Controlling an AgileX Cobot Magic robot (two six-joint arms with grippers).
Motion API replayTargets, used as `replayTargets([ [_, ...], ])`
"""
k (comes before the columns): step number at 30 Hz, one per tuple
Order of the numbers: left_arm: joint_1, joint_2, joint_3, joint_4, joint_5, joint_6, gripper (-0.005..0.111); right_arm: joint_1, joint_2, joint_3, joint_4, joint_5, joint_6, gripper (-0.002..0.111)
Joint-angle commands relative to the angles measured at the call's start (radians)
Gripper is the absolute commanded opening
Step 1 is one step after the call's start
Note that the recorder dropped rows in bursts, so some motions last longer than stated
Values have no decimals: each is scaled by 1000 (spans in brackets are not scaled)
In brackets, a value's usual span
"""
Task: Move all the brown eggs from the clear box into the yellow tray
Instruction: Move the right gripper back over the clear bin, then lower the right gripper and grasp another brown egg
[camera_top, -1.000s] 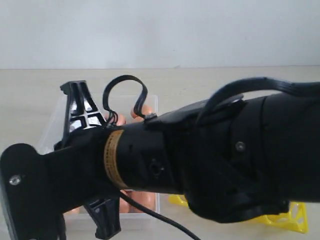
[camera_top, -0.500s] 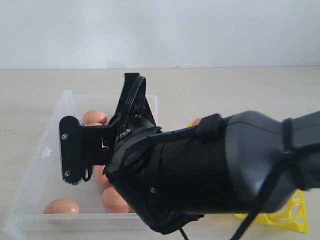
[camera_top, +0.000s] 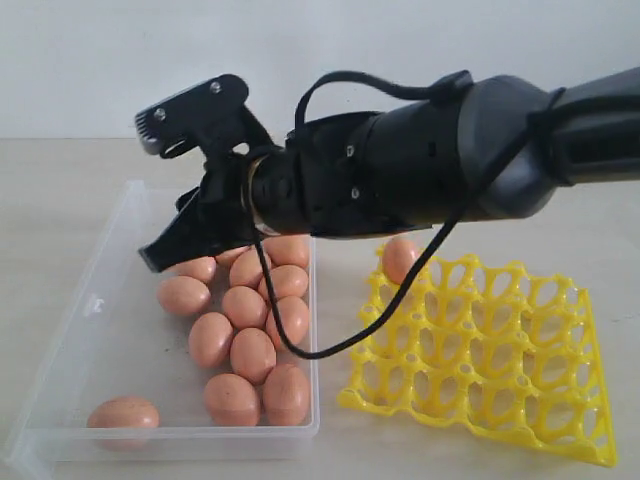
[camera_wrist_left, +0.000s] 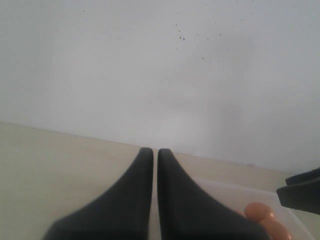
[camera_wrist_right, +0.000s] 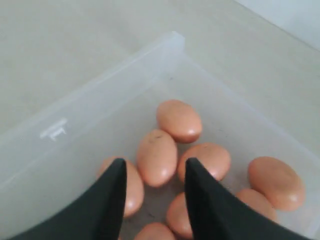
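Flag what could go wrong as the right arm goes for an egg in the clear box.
1. The open right gripper hangs over one brown egg in the clear box, and neighbouring eggs crowd it closely. Descending fingers could strike or shove them and crack a shell.
2. A loose black cable loops down from the arm across the box wall, close to the yellow tray. It could snag a post and drag the tray.

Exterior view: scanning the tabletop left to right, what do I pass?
Left wall of the clear box → lone brown egg in its near corner → cluster of brown eggs → yellow tray.
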Motion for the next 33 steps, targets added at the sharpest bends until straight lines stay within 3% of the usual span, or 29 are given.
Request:
replayTargets([
  [1,1,-3,-3,-11,-16,-7,4,-8,5,-9,125,79,-201,38],
  [3,1,-3,-3,-11,-16,-7,4,6,22,-16,427,96,-538,23],
  [4,1,-3,-3,-11,-16,-7,4,16,32,-28,626,136,-870,8],
  [5,1,-3,-3,-11,-16,-7,4,22,34,-33,685,160,-1009,-1],
  [6,1,-3,-3,-11,-16,-7,4,38,35,-38,711,216,-1298,0],
  [8,1,-3,-3,-11,-16,-7,4,79,33,-40,600,329,-1597,0],
  [10,1,-3,-3,-11,-16,-7,4,134,42,-44,299,396,-1555,0],
  [12,1,-3,-3,-11,-16,-7,4,192,77,-53,-94,510,-1216,0],
  [13,1,-3,-3,-11,-16,-7,4,209,118,-99,-176,632,-1043,0],
  [14,1,-3,-3,-11,-16,-7,4,212,154,-169,-125,723,-1007,0],
  [17,1,-3,-3,-11,-16,-7,4,151,281,-451,369,972,-1158,0],
  [24,1,-3,-3,-11,-16,-7,4,-5,375,-777,1049,946,-1201,0],
  [27,1,-3,-3,-11,-16,-7,4,-73,420,-856,1380,961,-1313,15],
  [29,1,-3,-3,-11,-16,-7,4,-97,446,-887,1511,988,-1406,37],
  [31,1,-3,-3,-11,-16,-7,4,-99,465,-907,1498,1006,-1486,61],
  [33,1,-3,-3,-11,-16,-7,4,-83,476,-910,1405,1009,-1602,63],
])
